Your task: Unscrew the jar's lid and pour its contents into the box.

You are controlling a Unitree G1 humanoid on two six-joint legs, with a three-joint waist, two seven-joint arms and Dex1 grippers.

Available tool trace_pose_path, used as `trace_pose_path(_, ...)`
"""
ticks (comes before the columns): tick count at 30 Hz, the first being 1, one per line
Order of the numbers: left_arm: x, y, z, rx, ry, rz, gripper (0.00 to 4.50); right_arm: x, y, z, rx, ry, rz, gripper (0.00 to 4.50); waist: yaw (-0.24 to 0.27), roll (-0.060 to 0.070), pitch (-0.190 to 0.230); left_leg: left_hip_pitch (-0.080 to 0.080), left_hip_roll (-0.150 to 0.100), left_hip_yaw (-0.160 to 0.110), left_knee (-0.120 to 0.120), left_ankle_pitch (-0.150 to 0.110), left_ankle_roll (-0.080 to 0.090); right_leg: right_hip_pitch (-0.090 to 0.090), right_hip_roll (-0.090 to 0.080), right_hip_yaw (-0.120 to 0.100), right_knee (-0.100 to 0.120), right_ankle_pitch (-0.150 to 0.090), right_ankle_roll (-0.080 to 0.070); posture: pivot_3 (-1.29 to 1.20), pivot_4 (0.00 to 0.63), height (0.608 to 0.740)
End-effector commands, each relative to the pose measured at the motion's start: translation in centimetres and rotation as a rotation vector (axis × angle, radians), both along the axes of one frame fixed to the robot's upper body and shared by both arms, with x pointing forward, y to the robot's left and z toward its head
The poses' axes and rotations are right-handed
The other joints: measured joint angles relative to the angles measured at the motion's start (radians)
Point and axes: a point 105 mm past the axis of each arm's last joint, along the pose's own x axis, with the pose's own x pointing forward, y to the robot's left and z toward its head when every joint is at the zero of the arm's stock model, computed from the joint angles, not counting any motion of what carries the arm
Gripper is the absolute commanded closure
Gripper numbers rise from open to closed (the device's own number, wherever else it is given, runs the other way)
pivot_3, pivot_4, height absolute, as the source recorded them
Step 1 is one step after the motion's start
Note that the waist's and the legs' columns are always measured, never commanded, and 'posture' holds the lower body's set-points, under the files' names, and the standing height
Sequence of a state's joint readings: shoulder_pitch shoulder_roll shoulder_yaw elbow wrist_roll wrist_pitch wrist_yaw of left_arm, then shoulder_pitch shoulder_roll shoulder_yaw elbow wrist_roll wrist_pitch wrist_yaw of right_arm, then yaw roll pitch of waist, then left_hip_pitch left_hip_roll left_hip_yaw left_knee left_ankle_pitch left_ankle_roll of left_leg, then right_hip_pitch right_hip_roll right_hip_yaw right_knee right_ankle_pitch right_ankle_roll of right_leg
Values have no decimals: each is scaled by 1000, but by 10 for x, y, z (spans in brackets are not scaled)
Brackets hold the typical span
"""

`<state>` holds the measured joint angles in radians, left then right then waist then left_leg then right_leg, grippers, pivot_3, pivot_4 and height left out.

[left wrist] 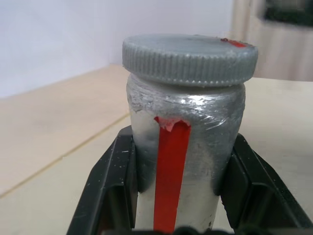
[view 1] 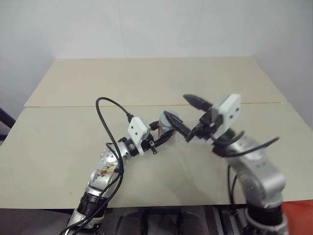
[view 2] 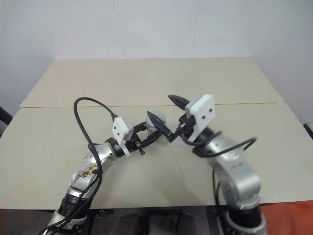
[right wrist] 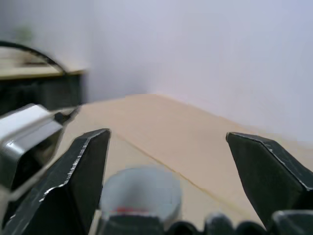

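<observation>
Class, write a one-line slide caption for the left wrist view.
Left gripper shut on the silver jar, its grey lid on.

I had the small silver-grey cylindrical jar with the red label stripe [left wrist: 183,161] raised above the middle of the pale beige table [view 1: 146,83], at the near half. The flat round grey ridged lid [left wrist: 190,56] sat on top of the jar. The left gripper [left wrist: 176,196] gripped the jar from its left, one finger on either side of the body. The right gripper [view 1: 182,113] stood just right of the jar, its spread fingers above the lid, apart from it.
</observation>
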<state>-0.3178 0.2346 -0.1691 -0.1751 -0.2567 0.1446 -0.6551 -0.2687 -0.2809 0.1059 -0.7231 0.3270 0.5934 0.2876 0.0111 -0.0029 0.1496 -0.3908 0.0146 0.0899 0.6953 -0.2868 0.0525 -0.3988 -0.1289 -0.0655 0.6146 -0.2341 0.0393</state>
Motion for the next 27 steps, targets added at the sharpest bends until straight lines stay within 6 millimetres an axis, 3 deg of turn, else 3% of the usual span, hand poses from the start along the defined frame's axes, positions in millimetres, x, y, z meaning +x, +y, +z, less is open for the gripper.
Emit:
trace_pose_path(1,0,0,15,-20,-67,4,2638,-9,5,11,9,-73,-79,53,-1,0,0,0,0,0,0,0,0,0,0,0,0,0,0,0,150,740)
trace_pose_path(6,4,-2,12,-8,-71,3,2638,-7,14,9,-22,-87,-73,53,-2,0,0,1,0,0,0,0,0,0,2,0,-2,0,0,0,150,740)
trace_pose_path(25,5,2,11,-14,-76,31,2638,2,17,1,-16,-39,-49,53,-4,0,0,0,0,-1,-1,0,1,0,2,-1,-1,0,0,0,150,740)
trace_pose_path(27,5,2,10,-9,-78,31,2638,3,17,1,-17,-40,-54,424,-4,0,0,0,0,-1,-1,0,1,0,2,-1,-1,0,0,0,150,740)
